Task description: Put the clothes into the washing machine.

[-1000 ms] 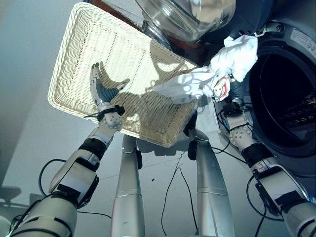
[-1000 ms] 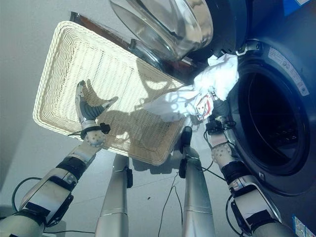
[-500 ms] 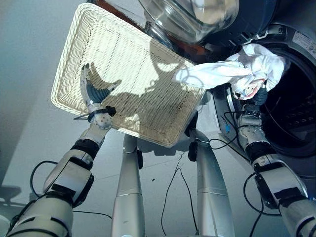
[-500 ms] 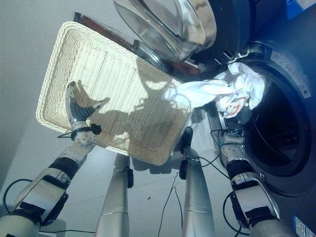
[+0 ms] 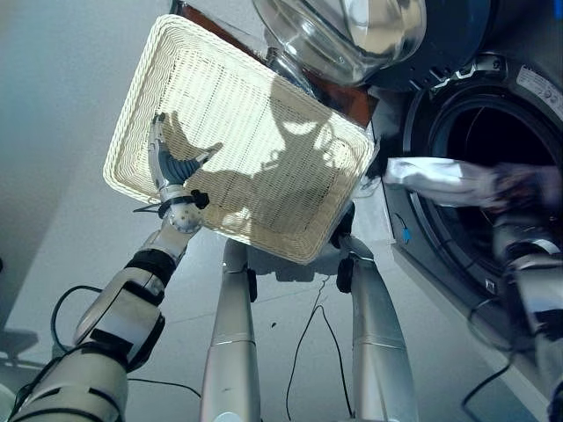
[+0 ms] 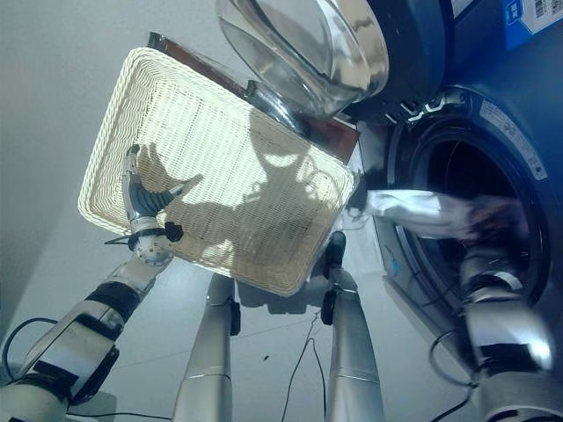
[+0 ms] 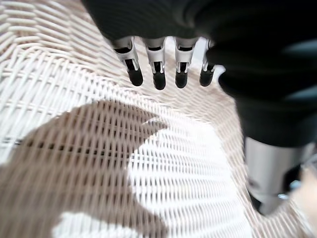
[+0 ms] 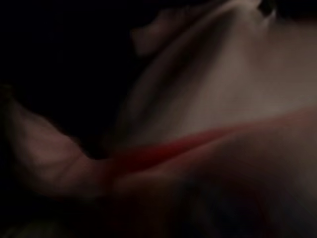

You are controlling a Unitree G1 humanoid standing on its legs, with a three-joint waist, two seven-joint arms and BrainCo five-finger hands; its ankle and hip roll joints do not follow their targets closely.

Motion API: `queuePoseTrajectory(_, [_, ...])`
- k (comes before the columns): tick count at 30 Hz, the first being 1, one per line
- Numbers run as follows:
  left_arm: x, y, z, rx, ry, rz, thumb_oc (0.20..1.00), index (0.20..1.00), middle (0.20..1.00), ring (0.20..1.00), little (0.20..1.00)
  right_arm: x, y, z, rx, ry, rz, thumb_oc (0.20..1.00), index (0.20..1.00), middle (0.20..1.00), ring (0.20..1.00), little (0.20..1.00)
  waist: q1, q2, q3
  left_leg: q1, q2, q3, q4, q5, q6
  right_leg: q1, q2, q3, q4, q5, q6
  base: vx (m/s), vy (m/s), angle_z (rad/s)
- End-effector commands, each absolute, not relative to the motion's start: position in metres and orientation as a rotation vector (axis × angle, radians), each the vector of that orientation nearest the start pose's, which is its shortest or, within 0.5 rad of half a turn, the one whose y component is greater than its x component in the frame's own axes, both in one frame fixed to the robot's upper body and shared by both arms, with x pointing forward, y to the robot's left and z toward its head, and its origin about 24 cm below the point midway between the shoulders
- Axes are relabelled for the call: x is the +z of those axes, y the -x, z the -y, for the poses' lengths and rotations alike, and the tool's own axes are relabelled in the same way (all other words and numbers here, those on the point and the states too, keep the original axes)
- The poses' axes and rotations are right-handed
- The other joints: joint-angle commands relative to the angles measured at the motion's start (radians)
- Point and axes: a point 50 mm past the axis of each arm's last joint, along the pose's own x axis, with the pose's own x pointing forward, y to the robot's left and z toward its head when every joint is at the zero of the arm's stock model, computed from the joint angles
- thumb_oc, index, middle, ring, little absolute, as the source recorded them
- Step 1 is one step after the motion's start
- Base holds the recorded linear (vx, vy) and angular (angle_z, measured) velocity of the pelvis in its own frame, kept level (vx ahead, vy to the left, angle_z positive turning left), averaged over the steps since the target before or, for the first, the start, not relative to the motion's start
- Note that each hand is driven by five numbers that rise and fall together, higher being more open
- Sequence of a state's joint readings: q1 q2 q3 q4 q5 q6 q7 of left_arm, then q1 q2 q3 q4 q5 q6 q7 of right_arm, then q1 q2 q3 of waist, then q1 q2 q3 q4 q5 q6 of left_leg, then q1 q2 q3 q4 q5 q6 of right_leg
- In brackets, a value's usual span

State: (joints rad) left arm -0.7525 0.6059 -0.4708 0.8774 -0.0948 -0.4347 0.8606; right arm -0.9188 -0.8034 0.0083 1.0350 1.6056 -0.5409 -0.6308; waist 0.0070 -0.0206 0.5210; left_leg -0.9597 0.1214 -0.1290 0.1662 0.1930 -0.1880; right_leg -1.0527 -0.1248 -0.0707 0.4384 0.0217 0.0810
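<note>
Left eye view: white garment point(image 5: 440, 178) across washing machine point(image 5: 493, 114) door rim.

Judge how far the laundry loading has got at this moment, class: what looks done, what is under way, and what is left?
Done: the wicker basket lies bare, no clothes in it, and the washing machine's door stands open. Under way: the white garment stretches across the drum opening with the right hand at its far end; the grip is blurred. The left hand hovers open over the basket. Left: getting the trailing end fully inside.
</note>
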Motion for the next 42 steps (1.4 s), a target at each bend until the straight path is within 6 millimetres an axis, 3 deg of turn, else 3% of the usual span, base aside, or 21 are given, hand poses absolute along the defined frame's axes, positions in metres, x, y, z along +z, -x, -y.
queuePoseTrajectory(1, [0.165,-0.352,-0.278,0.721,-0.563,0.538,1.0,1.0,1.0,1.0,1.0,0.25,-0.249,0.45,-1.433,-1.065,0.843,0.2,0.2,0.2,0.2,0.2,-0.032,-0.102,-0.001,0.016,-0.097,0.037,0.071,-0.09,0.088,0.1,0.075,-0.07,-0.204,0.176,0.061,-0.01,-0.045,-0.01])
queuePoseTrajectory(4, [0.17,-0.348,-0.294,0.733,-0.586,0.535,1.0,1.0,1.0,1.0,1.0,0.268,-0.211,0.471,-1.53,-0.989,0.999,0.2,0.2,0.2,0.2,0.2,-0.042,-0.124,-0.001,0.032,-0.093,0.031,0.071,-0.096,0.09,0.121,0.079,-0.065,-0.208,0.172,0.059,0.0,0.0,0.0])
queuePoseTrajectory(9, [0.176,-0.344,-0.308,0.742,-0.599,0.524,1.0,1.0,1.0,1.0,1.0,0.276,-0.193,0.48,-1.541,-0.926,1.055,0.2,0.2,0.2,0.2,0.2,-0.049,-0.14,-0.001,0.029,-0.095,0.024,0.083,-0.095,0.095,0.124,0.078,-0.064,-0.208,0.175,0.057,0.0,0.0,0.0])
queuePoseTrajectory(10, [0.176,-0.345,-0.308,0.731,-0.601,0.522,1.0,1.0,1.0,1.0,1.0,0.276,-0.193,0.483,-1.517,-0.899,1.042,0.912,0.912,0.912,0.912,0.912,-0.045,-0.138,-0.001,0.038,-0.094,0.025,0.085,-0.104,0.095,0.135,0.078,-0.065,-0.206,0.165,0.058,0.0,0.0,0.0])
queuePoseTrajectory(11, [0.178,-0.345,-0.307,0.731,-0.6,0.526,1.0,1.0,1.0,1.0,1.0,0.276,-0.194,0.483,-1.503,-0.887,1.03,1.0,1.0,1.0,1.0,1.0,-0.046,-0.139,-0.001,0.03,-0.096,0.027,0.083,-0.094,0.095,0.128,0.075,-0.066,-0.209,0.174,0.057,0.0,0.0,0.0])
queuePoseTrajectory(16, [0.177,-0.348,-0.301,0.701,-0.612,0.522,1.0,1.0,1.0,1.0,1.0,0.262,-0.212,0.48,-1.483,-0.818,0.857,1.0,1.0,1.0,1.0,1.0,-0.036,-0.129,-0.001,0.037,-0.112,0.02,0.092,-0.109,0.101,0.134,0.07,-0.065,-0.213,0.171,0.059,0.01,-0.009,0.01])
queuePoseTrajectory(17, [0.18,-0.351,-0.297,0.693,-0.613,0.53,1.0,1.0,1.0,1.0,1.0,0.249,-0.221,0.479,-1.511,-0.748,0.717,1.0,1.0,1.0,1.0,1.0,-0.03,-0.123,-0.001,0.024,-0.119,0.022,0.096,-0.099,0.104,0.123,0.065,-0.07,-0.213,0.179,0.058,0.04,-0.037,0.04])
queuePoseTrajectory(22, [0.184,-0.358,-0.286,0.67,-0.617,0.537,1.0,1.0,1.0,1.0,1.0,0.244,-0.243,0.47,-1.535,-0.487,0.467,1.0,1.0,1.0,1.0,1.0,-0.015,-0.107,-0.001,0.022,-0.131,0.017,0.105,-0.109,0.107,0.123,0.06,-0.076,-0.21,0.173,0.059,0.02,-0.02,0.07])
queuePoseTrajectory(26, [0.194,-0.363,-0.279,0.644,-0.62,0.553,1.0,1.0,1.0,1.0,1.0,0.247,-0.266,0.459,-1.505,0.076,0.158,1.0,1.0,1.0,1.0,1.0,-0.003,-0.098,-0.001,0.014,-0.135,0.018,0.108,-0.107,0.112,0.117,0.056,-0.083,-0.209,0.174,0.06,0.01,-0.011,0.03])
queuePoseTrajectory(29, [0.204,-0.369,-0.269,0.624,-0.618,0.568,1.0,1.0,1.0,1.0,1.0,0.258,-0.281,0.448,-1.461,0.324,0.008,1.0,1.0,1.0,1.0,1.0,0.003,-0.092,-0.001,-0.002,-0.139,0.016,0.117,-0.108,0.117,0.104,0.053,-0.088,-0.203,0.172,0.059,0.0,-0.019,0.04])
queuePoseTrajectory(37, [0.213,-0.372,-0.263,0.615,-0.617,0.591,1.0,1.0,1.0,1.0,1.0,0.266,-0.294,0.434,-1.459,0.502,-0.003,1.0,1.0,1.0,1.0,1.0,0.005,-0.08,-0.001,-0.025,-0.143,0.02,0.121,-0.112,0.123,0.08,0.052,-0.092,-0.194,0.168,0.061,0.0,0.0,0.07])
queuePoseTrajectory(42, [0.212,-0.373,-0.259,0.614,-0.601,0.591,1.0,1.0,1.0,1.0,1.0,0.278,-0.313,0.408,-1.375,0.737,0.129,1.0,1.0,1.0,1.0,1.0,-0.003,-0.074,-0.001,-0.028,-0.141,0.028,0.117,-0.114,0.122,0.068,0.051,-0.087,-0.19,0.163,0.063,-0.01,0.025,0.03])
